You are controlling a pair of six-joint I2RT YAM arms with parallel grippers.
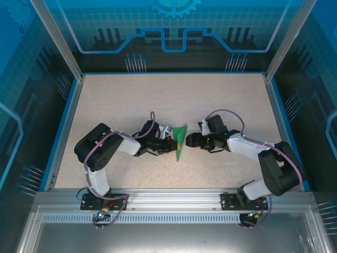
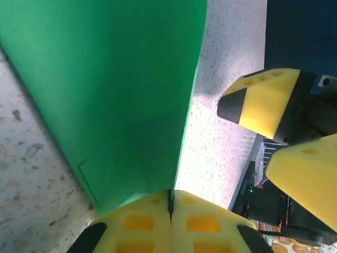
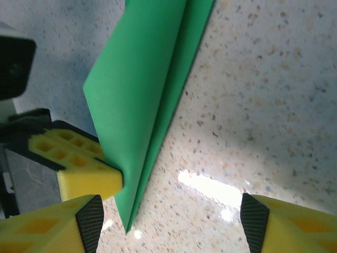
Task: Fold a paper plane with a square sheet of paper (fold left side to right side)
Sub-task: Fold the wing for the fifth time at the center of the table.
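One speckled table (image 1: 158, 100) carries two arms, the left arm (image 1: 100, 150) and the right arm (image 1: 274, 163), which meet near its middle at one folded square sheet of paper (image 1: 180, 139), a narrow green wedge with its point toward the near edge. The left gripper (image 2: 170, 199) is clamped tight, its two yellow fingers pinching the sheet's left edge. The right gripper (image 3: 171, 216) stands just right of the sheet with jaws wide apart, clear of the paper.

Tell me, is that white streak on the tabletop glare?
Yes: in the right wrist view, glare streaks the table beside the green paper; the left wrist view shows a similar bright patch; the top view is evenly lit and sharp.
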